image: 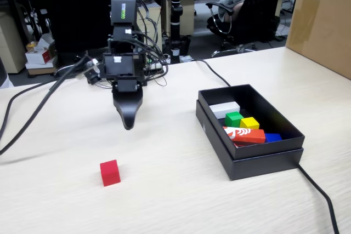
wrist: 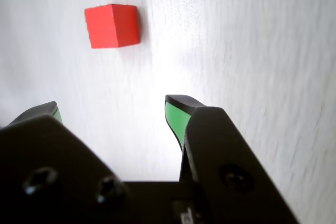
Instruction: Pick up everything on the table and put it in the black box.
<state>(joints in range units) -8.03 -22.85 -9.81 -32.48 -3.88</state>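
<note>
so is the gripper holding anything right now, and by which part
Nothing is held. The gripper is open and empty above the table; the red cube lies apart from it.

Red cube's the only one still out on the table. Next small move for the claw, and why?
Probably shift the claw forward and toward the left of the wrist view, then lower over the red cube. The jaws are open and empty, hanging above bare table, with the cube ahead, off their centreline. Green cube and yellow cube already lie in the black box.
</note>
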